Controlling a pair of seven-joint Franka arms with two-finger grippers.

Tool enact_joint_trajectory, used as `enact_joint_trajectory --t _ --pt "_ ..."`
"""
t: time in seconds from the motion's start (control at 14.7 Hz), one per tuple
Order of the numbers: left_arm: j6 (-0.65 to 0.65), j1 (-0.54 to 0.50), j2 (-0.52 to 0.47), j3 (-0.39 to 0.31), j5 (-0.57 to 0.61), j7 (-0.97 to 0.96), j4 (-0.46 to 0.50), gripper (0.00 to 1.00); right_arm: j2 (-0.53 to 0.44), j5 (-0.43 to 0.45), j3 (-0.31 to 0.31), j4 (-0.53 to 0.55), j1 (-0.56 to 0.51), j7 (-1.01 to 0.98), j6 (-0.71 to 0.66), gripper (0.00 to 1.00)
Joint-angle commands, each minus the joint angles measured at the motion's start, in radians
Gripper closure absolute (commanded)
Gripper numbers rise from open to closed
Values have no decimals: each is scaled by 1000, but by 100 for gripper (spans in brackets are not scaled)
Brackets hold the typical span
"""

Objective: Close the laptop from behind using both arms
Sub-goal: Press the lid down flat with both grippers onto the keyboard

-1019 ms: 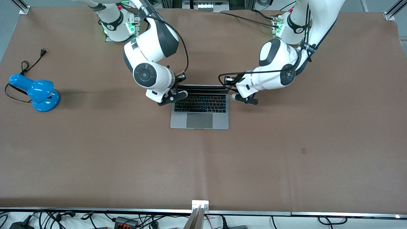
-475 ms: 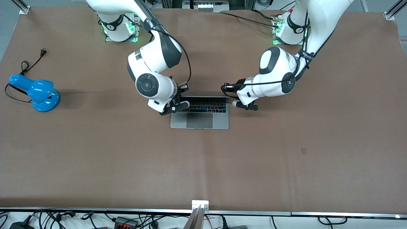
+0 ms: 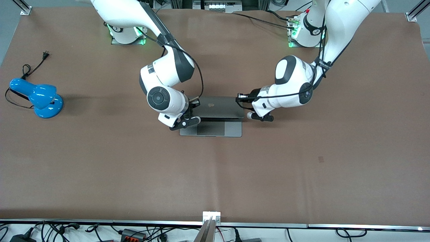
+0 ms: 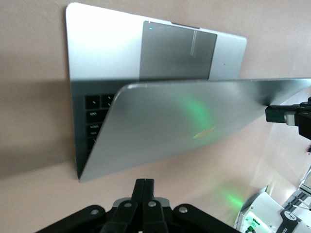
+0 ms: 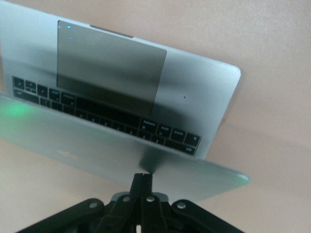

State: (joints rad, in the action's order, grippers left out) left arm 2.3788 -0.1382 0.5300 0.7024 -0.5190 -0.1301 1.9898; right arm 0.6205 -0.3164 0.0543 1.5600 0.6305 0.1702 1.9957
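The silver-grey laptop (image 3: 218, 107) sits mid-table with its lid tilted low over the black keyboard; the apple logo faces up and the trackpad (image 3: 211, 128) still shows. My right gripper (image 3: 194, 103) is shut, with its fingertips against the back of the lid at the corner toward the right arm's end. In the right wrist view the shut fingers (image 5: 142, 180) touch the lid (image 5: 112, 155). My left gripper (image 3: 241, 98) is shut at the lid's other corner. In the left wrist view its fingers (image 4: 145, 187) sit just off the lid (image 4: 194, 121); I cannot tell whether they touch.
A blue desk lamp (image 3: 37, 97) with a black cord and plug lies toward the right arm's end of the brown table (image 3: 215, 174). Both arm bases stand along the table's back edge. The right gripper also shows in the left wrist view (image 4: 291, 115).
The lid has swung from nearly upright down to low over the keyboard. Both shut grippers have moved toward the front camera and downward with it.
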Motion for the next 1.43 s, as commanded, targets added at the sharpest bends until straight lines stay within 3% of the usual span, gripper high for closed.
enact_joint_trajectory --t 0.0,0.41,0.81,1.36 --pt "31 12 73 -8 48 10 -46 100 41 17 2 -31 -3 8 31 100" --pt "92 12 156 -14 138 10 -66 100 96 33 29 -31 -3 2 106 100" --pt "152 95 186 -89 140 14 -75 100 142 46 29 -32 -2 2 172 100" --pt "212 120 216 -109 154 15 -75 100 168 54 29 -32 1 6 195 100"
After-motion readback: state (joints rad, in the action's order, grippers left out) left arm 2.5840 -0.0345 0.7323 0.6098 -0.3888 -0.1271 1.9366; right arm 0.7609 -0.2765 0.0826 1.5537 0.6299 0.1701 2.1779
